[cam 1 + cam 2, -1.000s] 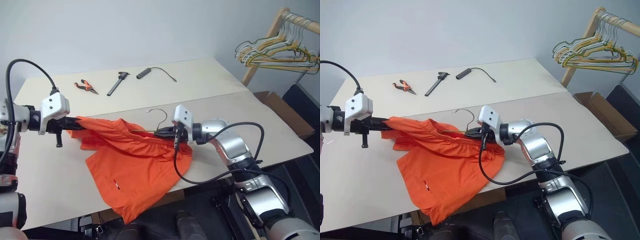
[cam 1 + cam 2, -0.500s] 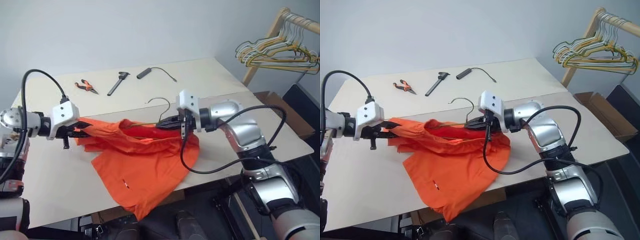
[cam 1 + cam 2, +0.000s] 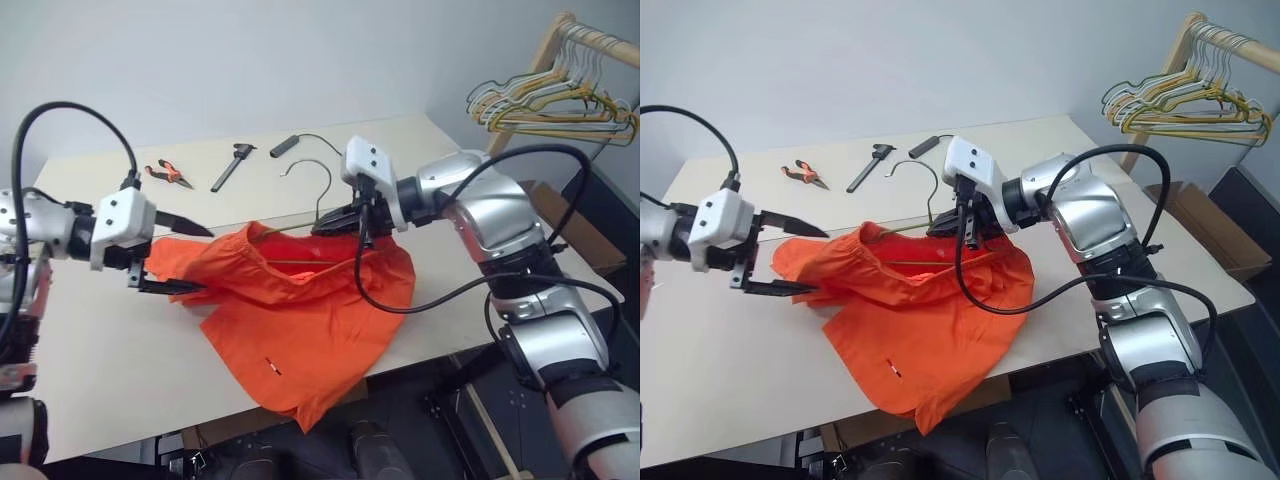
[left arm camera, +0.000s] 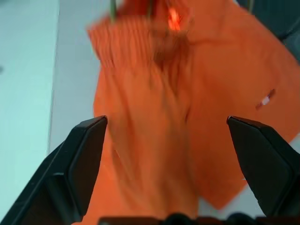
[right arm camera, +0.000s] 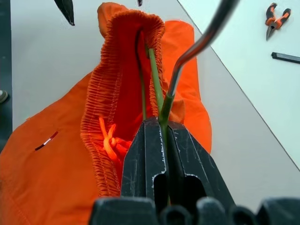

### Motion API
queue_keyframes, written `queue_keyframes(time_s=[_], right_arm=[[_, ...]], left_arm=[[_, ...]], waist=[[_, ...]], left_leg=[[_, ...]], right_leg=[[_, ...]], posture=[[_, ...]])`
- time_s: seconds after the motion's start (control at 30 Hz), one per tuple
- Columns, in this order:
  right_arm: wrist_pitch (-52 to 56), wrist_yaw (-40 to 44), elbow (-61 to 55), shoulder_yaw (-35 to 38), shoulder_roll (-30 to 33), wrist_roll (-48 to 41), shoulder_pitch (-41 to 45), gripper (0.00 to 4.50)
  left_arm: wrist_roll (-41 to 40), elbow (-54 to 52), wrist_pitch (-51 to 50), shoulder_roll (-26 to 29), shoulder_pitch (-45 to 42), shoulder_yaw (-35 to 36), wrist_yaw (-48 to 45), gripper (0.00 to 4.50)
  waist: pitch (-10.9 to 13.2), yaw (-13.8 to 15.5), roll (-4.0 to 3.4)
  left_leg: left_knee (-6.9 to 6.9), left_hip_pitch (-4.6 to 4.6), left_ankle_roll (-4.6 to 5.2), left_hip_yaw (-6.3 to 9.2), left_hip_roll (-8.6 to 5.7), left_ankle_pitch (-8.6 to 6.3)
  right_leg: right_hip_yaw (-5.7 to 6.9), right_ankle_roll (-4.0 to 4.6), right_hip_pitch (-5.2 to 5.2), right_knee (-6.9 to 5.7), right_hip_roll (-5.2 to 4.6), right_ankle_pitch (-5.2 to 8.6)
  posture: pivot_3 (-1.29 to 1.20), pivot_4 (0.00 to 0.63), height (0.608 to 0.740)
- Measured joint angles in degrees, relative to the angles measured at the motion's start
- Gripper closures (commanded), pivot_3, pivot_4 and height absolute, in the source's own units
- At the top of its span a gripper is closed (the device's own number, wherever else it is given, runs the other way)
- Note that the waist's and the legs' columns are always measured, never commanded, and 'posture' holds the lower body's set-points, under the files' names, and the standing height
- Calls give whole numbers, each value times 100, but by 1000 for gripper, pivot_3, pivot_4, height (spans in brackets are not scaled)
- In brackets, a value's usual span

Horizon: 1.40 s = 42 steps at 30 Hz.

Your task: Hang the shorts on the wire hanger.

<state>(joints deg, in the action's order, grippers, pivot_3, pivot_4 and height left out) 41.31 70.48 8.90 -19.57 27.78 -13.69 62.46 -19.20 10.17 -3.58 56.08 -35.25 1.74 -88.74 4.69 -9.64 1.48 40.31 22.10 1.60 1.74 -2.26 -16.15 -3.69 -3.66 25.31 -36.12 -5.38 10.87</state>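
The shorts [image 3: 300, 300] drape from the hanger [image 3: 300, 215] onto the tabletop [image 3: 90, 370], with a small unreadable white mark [image 3: 273, 369]. The right pincer [image 3: 335, 222] is clamped on the hanger's neck. The left pincer [image 3: 180, 258] gapes wide beside the waistband, holding nothing.

Right end effector [image 3: 335, 222] lifts wire hanger [image 3: 312, 198] inside orange shorts [image 3: 300, 300].
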Motion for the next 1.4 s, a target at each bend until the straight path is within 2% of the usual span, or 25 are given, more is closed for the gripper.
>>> queue_keyframes(time_s=[0.1,0.23,0.33,0.43,0.83,0.97,1.1,1.2,1.4], right_arm=[[2,-2,93,-40,-41,18,32,4500],[0,36,123,-82,-73,49,147,4500],[0,66,127,-112,-83,78,181,4500],[0,94,128,-118,-84,108,181,4500],[-3,152,117,-118,-83,118,202,4500],[-77,148,75,-124,-77,137,202,4500],[-126,116,67,-124,-49,171,201,3388],[-123,21,38,-107,107,171,190,2325],[206,-31,-390,664,952,-112,11,156]], left_arm=[[339,78,17,-424,-339,-314,392,41],[1048,697,305,-1010,-835,-865,904,41],[1314,1207,491,-1178,-1075,-1193,861,41],[1487,1566,691,-1204,-1231,-1350,695,592],[1632,2298,921,-1482,-1595,-1419,462,4432],[1574,2340,927,-1489,-1598,-1388,420,4477],[1477,2341,901,-1490,-1598,-1348,370,4500],[1445,2340,848,-1490,-1597,-1298,350,4500],[1374,2324,731,-1466,-1555,-1176,291,4500]], waist=[[-3,-9,-1],[-7,-58,-2],[-10,-139,-1],[-11,-211,-2],[-22,-257,-2],[-22,-280,-2],[-23,-292,-2],[-23,-296,-2],[-22,-284,-2]], left_leg=[[1,-4,-2,1,-4,1],[0,-1,-5,1,-6,3],[-1,4,-8,0,-4,5],[-1,13,-9,0,-5,6],[0,15,-9,1,-5,6],[0,15,-9,2,-5,6],[0,15,-9,2,-5,6],[0,17,-9,3,-6,5],[-1,28,-7,4,-6,5]], right_leg=[[0,0,-5,-1,-1,0],[0,0,1,-2,0,-1],[-3,0,12,-5,2,-1],[-3,0,22,-8,0,-1],[-3,0,23,-9,-3,-2],[-4,0,24,-10,-3,-2],[-3,0,24,-10,-4,-2],[-3,0,25,-9,-5,-2],[-3,0,35,-7,-6,-2]], posture=[[-120,31,740],[-125,24,740],[-130,19,740],[-137,16,740],[-150,14,740],[-154,15,740],[-164,24,740],[-167,29,740],[-173,48,740]])
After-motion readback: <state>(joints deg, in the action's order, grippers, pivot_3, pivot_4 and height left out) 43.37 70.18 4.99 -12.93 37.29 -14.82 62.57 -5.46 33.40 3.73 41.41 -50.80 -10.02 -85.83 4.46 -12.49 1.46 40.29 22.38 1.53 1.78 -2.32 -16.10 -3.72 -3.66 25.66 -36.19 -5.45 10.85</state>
